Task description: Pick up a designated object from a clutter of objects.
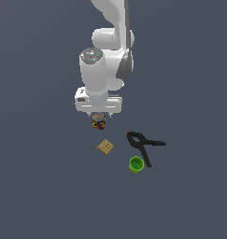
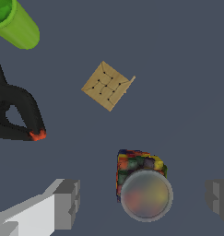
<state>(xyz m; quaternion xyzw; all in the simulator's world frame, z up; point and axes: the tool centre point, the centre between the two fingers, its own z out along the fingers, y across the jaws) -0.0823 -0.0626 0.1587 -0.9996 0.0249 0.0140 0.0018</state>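
The candy jar point(image 1: 98, 122) point(image 2: 142, 184) is a small clear jar with a pale lid, packed with red, yellow, blue and orange pieces. It stands on the dark floor directly under my gripper point(image 1: 98, 115) point(image 2: 143, 200). In the wrist view the jar sits between my two fingers point(image 2: 67, 203), which stand wide apart on either side of it without touching it. The gripper is open and empty. The jar's upper part shows just below the arm's hand in the exterior view.
A tan square block point(image 1: 105, 147) point(image 2: 107, 85) lies just in front of the jar. A black clamp with a red tip point(image 1: 144, 145) point(image 2: 14, 115) and a bright green cup point(image 1: 136, 164) point(image 2: 14, 23) lie toward the exterior view's right.
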